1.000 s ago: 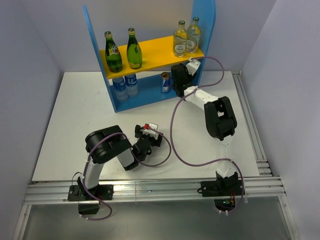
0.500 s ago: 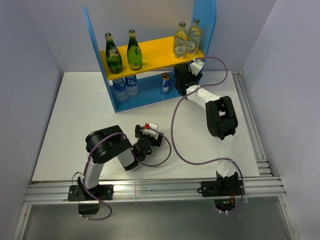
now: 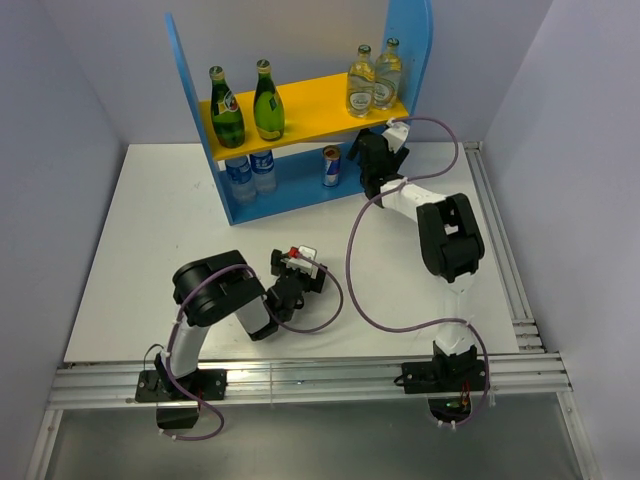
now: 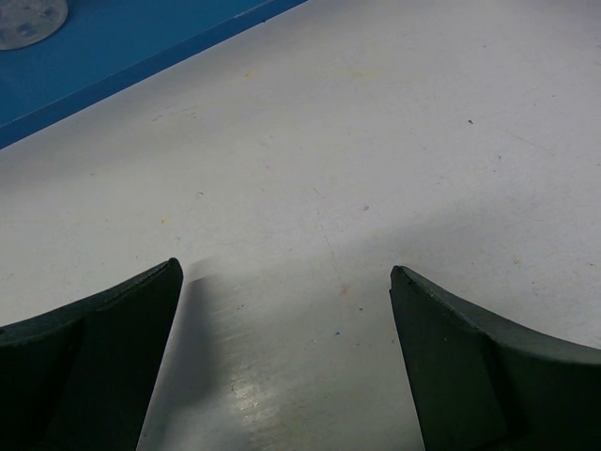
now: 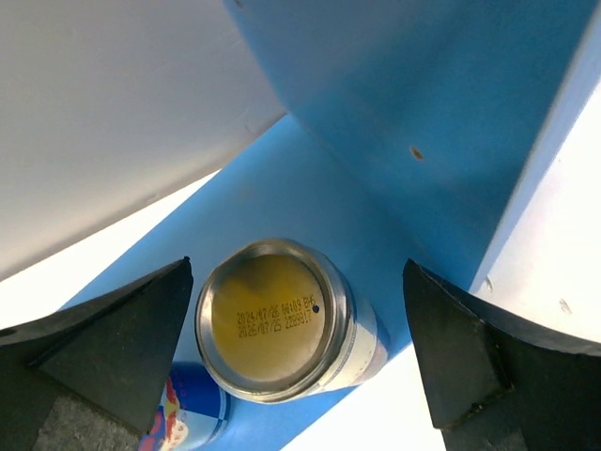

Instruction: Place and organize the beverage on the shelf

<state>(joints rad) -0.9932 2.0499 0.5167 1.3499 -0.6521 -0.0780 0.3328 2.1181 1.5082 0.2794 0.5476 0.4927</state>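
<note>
The shelf (image 3: 310, 108) stands at the back of the table. On its yellow upper board are two green bottles (image 3: 228, 106) at the left and two clear bottles (image 3: 361, 80) at the right. A blue-and-silver can (image 3: 331, 166) stands on the blue base. My right gripper (image 3: 355, 165) is just right of it. In the right wrist view the can (image 5: 272, 319) stands with its date-stamped end up, between my open right gripper (image 5: 299, 266) fingers and apart from both. Part of a second can (image 5: 188, 412) shows beside it. My left gripper (image 3: 305, 268) hangs open over bare table (image 4: 310, 188), holding nothing (image 4: 284, 268).
Two small blue-and-white bottles (image 3: 250, 172) stand at the left of the lower level. The shelf's right side panel (image 5: 423, 94) rises close to my right gripper. A purple cable (image 3: 350, 270) loops across the table between the arms. A metal rail (image 3: 500, 250) runs along the right edge.
My right gripper has opened wide and moved slightly to the right, leaving the can standing on the shelf's lower level. The left arm has not moved.
</note>
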